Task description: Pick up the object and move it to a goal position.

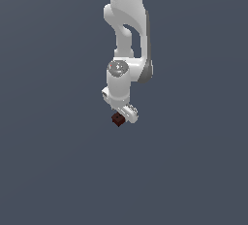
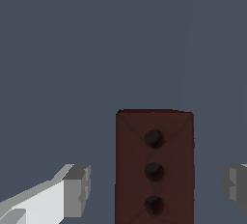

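White Panda arm [image 1: 127, 25] reaching straight down against a flat grey-blue ground [image 1: 48, 170]. Hand [image 1: 122, 115] at its lower end, spread wide: in the wrist view both grey fingertips [image 2: 77, 189] standing clear of the dark red-brown brick [image 2: 154, 165], with open gaps on either side. Brick between the fingertips, about midway, long and narrow, three dark round holes in a row along its face. In the exterior view, brick [image 1: 117, 119] just beneath the hand, partly covered by it.
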Tool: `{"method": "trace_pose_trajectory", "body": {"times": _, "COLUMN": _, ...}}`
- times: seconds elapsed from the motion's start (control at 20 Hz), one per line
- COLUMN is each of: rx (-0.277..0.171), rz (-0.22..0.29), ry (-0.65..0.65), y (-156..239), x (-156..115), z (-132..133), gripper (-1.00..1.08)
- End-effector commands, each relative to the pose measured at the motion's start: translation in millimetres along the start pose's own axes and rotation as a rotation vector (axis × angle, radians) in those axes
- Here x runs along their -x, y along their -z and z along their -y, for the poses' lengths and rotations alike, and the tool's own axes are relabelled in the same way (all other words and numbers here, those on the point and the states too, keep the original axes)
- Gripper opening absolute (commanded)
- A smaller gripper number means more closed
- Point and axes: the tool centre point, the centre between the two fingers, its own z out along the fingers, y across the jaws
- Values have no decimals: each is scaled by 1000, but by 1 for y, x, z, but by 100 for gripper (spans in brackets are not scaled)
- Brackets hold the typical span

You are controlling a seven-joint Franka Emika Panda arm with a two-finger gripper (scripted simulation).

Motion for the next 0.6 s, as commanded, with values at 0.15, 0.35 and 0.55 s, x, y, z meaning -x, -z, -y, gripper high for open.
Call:
{"method": "trace_pose_trajectory", "body": {"times": 0.15, "rx": 1, "rz": 0, "ry": -3, "y": -26, "x": 1, "z": -1, "gripper": 100}}
{"method": "trace_pose_trajectory", "body": {"times": 0.35, "rx": 1, "rz": 0, "ry": -3, "y": -35, "x": 0, "z": -1, "gripper": 100}}
{"method": "trace_pose_trajectory", "body": {"times": 0.55, "rx": 1, "rz": 0, "ry": -3, "y": -36, "x": 0, "z": 0, "gripper": -100}}
